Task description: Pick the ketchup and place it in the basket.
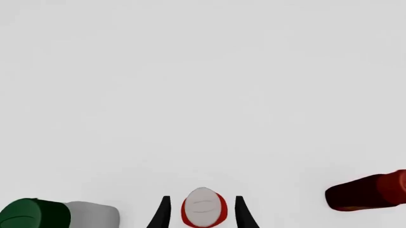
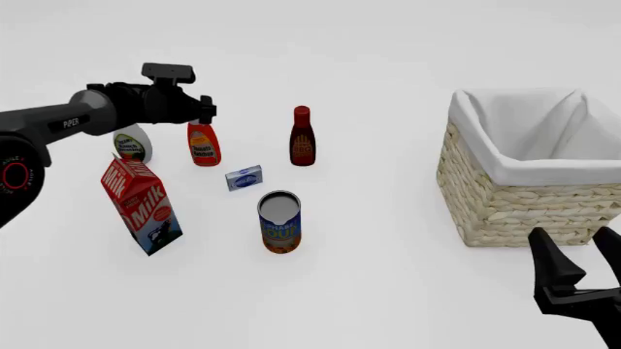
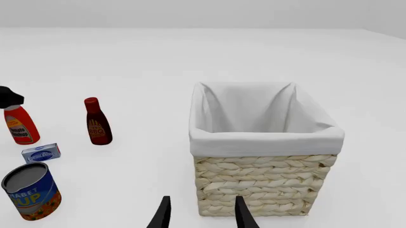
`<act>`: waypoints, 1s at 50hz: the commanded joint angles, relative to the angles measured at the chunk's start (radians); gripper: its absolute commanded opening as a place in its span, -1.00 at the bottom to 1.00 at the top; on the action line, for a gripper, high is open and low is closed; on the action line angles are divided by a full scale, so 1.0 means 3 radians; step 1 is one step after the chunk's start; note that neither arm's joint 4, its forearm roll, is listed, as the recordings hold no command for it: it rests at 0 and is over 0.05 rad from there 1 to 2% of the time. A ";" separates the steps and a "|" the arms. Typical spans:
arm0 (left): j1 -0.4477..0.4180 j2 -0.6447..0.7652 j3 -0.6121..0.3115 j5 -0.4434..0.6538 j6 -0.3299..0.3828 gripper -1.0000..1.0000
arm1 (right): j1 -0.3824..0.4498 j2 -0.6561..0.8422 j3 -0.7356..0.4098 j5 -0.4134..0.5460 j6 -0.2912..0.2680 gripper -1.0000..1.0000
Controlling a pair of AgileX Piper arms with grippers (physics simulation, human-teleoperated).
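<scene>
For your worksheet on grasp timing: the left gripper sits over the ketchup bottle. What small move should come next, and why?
Probably close the left gripper on the ketchup. In the left wrist view its open fingers flank the white cap without touching, and the bottle stands upright on the table, away from the basket.

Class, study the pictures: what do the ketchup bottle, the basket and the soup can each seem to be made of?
Ketchup: likely smooth plastic, a uniform red-orange body with a paper-like label. Basket: woven wicker or straw, with visible plaited strands and a white cloth lining. Soup can: probably metal, judging by its dull grey top and printed wrap.
</scene>
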 commanded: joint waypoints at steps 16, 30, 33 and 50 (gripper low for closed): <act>0.0014 -0.0055 0.0051 -0.0041 -0.0012 -1.00 | 0.0010 0.0024 0.0001 -0.0011 -0.0004 1.00; 0.0028 -0.0290 -0.0079 0.0119 0.0050 -1.00 | 0.0008 -0.0090 0.0000 0.0070 0.0001 1.00; 0.0030 -0.0339 -0.0109 0.0162 0.0065 -1.00 | 0.0009 -0.0124 0.0000 0.0098 0.0002 1.00; -0.0007 -0.0808 0.0163 0.0154 0.0155 -1.00 | 0.0125 -0.1076 -0.0014 0.0743 -0.0379 1.00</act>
